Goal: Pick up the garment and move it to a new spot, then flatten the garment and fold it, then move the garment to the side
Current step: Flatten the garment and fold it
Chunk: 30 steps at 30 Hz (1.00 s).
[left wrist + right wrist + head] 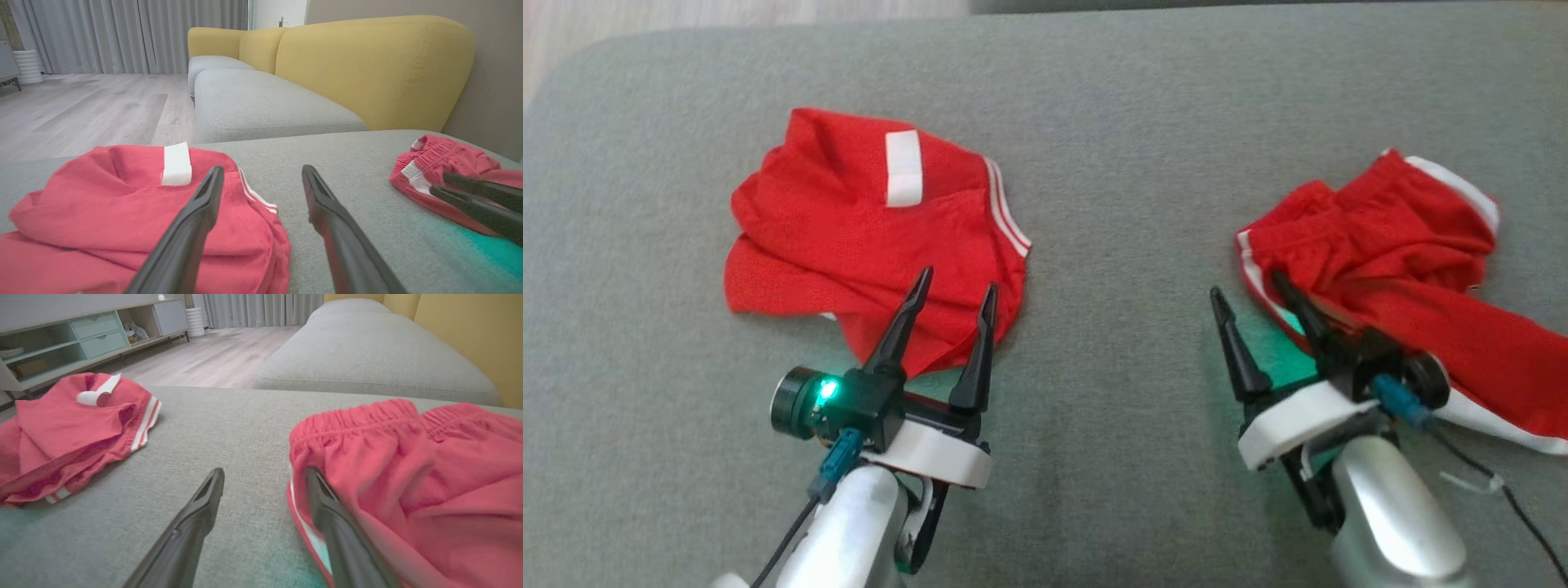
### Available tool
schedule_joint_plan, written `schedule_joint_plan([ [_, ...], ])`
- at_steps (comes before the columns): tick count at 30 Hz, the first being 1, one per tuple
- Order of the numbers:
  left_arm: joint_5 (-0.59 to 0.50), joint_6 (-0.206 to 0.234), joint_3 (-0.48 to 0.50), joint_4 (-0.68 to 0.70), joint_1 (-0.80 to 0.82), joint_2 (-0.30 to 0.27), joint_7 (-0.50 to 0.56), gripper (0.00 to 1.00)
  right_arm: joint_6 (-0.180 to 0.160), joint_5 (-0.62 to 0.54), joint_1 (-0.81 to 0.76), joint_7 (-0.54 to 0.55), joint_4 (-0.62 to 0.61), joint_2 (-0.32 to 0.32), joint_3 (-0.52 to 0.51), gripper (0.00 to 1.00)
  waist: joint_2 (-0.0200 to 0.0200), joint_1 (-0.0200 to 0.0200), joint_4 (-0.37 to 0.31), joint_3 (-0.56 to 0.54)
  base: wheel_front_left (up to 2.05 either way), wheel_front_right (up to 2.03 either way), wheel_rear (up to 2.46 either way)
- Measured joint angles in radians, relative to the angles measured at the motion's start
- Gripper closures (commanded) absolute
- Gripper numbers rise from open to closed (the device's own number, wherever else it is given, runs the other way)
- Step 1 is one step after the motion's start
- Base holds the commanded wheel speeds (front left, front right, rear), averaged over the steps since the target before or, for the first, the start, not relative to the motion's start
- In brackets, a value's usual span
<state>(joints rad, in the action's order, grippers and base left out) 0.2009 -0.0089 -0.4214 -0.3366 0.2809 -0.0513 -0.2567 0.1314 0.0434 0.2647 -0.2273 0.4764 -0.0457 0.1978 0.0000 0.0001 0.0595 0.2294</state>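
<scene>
**Right hand** (pixel 1245 283): fingers spread wide, holding nothing. It sits low over the grey sofa seat (pixel 1111 163) and straddles the near striped hem of the red shorts (pixel 1388 245). One finger lies over the cloth, the other over bare upholstery. Whether the finger over the cloth actually presses on it cannot be told.

**Left hand** (pixel 960 279): fingers equally wide, holding nothing. Its tips point over the near edge of the crumpled red garment (pixel 849 237). Contact is not evident.

**Red shorts**: on the right part of the seat, well apart from the other piece. They lie rumpled, with the elastic waistband bunched at the far side and one leg trailing past the right forearm. Judged to be the item now being worked, set down in an open spot but not yet flattened. The straddled hem is a likely place to grip for pulling the cloth flat.

**Crumpled red garment**: on the left part of the seat, in a loose heap with a white label uppermost and a striped hem at its right edge. Its rumpled shape suggests it is not yet folded.

**Green glow**: cast on the seat under the right hand, apparently from a wrist lamp like the lit one on the left.
</scene>
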Motion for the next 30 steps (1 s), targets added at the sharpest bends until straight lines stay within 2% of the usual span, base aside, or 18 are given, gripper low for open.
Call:
schedule_joint_plan([
  [10, 0.002, 0.002, -0.011, 0.004, 0.012, 0.001, 0.0, 0.0, 0.0, -0.047, 0.095, 0.006, 0.143, -0.002, -0.123, 0.0, 0.0, 0.0, 0.033, 0.04, 0.0, 0.0, 0.0],
  [18, 0.007, 0.01, -0.018, 0.009, 0.024, 0.001, 0.0, 0.0, 0.0, -0.024, 0.137, 0.011, 0.218, -0.003, -0.1, 0.0, 0.0, 0.0, 0.029, 0.055, 0.0, 0.0, 0.0],
  [19, 0.007, 0.01, -0.019, 0.009, 0.024, 0.001, 0.0, 0.0, 0.0, -0.017, 0.145, 0.011, 0.226, -0.003, -0.09, 0.29, 0.0, 0.0, 0.028, 0.056, 0.0, 0.0, 0.0],
  [20, 0.007, 0.01, -0.019, 0.008, 0.024, 0.001, 0.0, 0.0, 0.0, -0.008, 0.152, 0.01, 0.234, -0.005, -0.077, 0.83, 0.0, 0.0, 0.027, 0.057, 0.0, 0.0, 0.0],
  [21, 0.008, 0.011, -0.02, 0.008, 0.024, 0.002, 0.0, 0.0, 0.0, 0.003, 0.158, 0.008, 0.239, -0.006, -0.066, 1.0, 0.0, 0.0, 0.025, 0.057, 0.0, 0.0, 0.0],
  [30, 0.011, 0.018, -0.02, -0.001, 0.028, 0.002, 0.0, 0.0, 0.0, 0.168, 0.166, -0.012, 0.201, -0.014, 0.143, 1.0, 0.0, -0.0001, 0.008, 0.029, 0.0, 0.0, 0.0],
])
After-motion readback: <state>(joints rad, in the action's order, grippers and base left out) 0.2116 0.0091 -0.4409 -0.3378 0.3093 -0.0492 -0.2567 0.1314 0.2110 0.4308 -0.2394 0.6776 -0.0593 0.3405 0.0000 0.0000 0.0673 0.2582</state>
